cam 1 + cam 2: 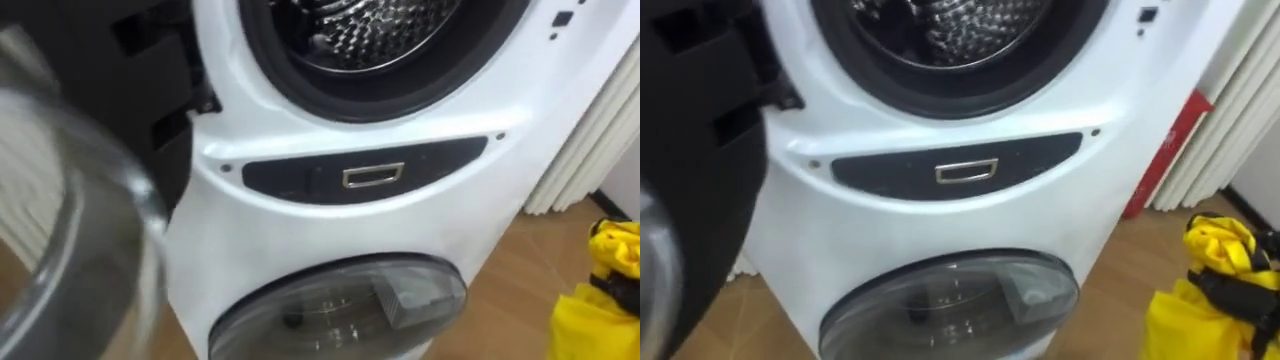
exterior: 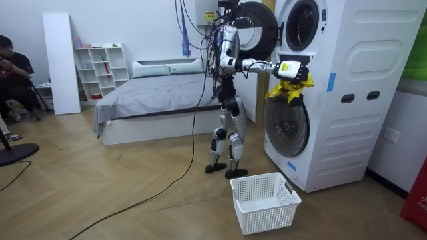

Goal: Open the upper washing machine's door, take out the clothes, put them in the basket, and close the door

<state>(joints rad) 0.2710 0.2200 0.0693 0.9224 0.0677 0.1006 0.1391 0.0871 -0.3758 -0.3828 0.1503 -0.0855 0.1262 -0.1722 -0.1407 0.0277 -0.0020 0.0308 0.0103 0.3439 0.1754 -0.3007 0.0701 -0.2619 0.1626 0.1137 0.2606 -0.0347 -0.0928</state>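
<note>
Clutching yellow garment [image 1: 1212,252], right hand [image 1: 1238,288]; room view adds basket [image 2: 267,215].

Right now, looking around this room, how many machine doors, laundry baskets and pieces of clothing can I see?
Round machine doors: 2, the upper door open, the lower door shut
White basket: 1
Yellow garment: 1, held in the right hand
Total: 4
</note>
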